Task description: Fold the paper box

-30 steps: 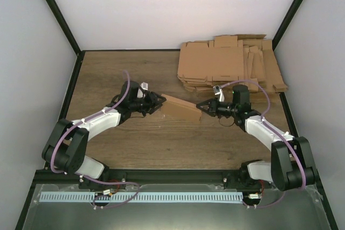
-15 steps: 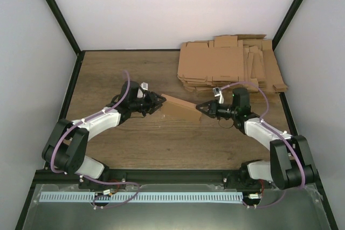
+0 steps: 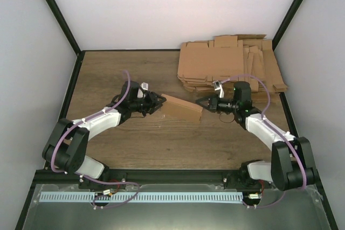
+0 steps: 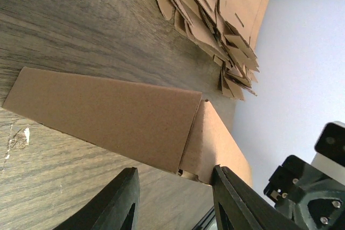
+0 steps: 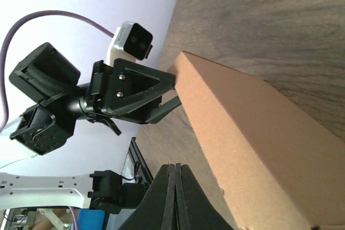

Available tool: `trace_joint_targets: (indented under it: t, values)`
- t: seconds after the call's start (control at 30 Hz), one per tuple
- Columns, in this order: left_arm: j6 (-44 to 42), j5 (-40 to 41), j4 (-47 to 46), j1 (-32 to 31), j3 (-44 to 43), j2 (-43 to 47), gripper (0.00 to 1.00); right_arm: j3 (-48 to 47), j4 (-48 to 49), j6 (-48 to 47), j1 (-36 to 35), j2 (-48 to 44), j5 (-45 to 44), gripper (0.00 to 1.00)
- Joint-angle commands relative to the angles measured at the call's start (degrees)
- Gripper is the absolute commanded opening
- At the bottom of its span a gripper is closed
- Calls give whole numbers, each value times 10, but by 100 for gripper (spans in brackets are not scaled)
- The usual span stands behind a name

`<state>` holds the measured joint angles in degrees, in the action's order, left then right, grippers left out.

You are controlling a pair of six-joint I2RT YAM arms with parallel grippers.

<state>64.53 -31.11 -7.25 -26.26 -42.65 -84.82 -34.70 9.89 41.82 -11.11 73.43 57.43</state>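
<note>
- Top view first: got the paper box (image 3: 180, 109) lying mid-counter (image 3: 108, 74), stretched lengthwise from one arm across to the other. Sits only a little apart from the pile of blanks (image 3: 232, 65) in the far right corner.
- Same view: left gripper (image 3: 158, 102) right on the box's left end. Right gripper (image 3: 198, 102) just off the right end, a touch to the far side, apparently not touching.
- Left wrist view: looks along the paper box (image 4: 108, 114) from its left end, blanks (image 4: 215, 14) just beyond. Left gripper (image 4: 174, 169) with jaws partway apart and the box's end tucked between them. Reads like a hold on that end, though hard to swear to contact on both sides from here.
- Right wrist view: right gripper (image 5: 173, 168) pressed fully together, carrying nothing, pointing along the box (image 5: 242, 127). At the far end, left gripper (image 5: 177, 87) straddling the cardboard, both jaws seemingly against it.
- Guessing now: all comes down to that free right end. Nearest the right arm and just beside its closed tip, so probably the right arm's job, with the left pinning the other end. Would need to open up first, or just nudge with the closed tip.
</note>
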Motion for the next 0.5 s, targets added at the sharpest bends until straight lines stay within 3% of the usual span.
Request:
trace_joint_targets:
  t: [0.0, 0.2, 0.47]
  values:
    - [-4, 10, 40, -5, 6, -18, 40, -10, -27, -22, 2, -18, 0, 1]
    - [-4, 10, 40, -5, 6, -19, 40, 59, 30, -28, 1, 32, -9, 1]
    - [-3, 10, 41, -6, 6, -16, 40, 66, 33, -45, 1, 53, -18, 1]
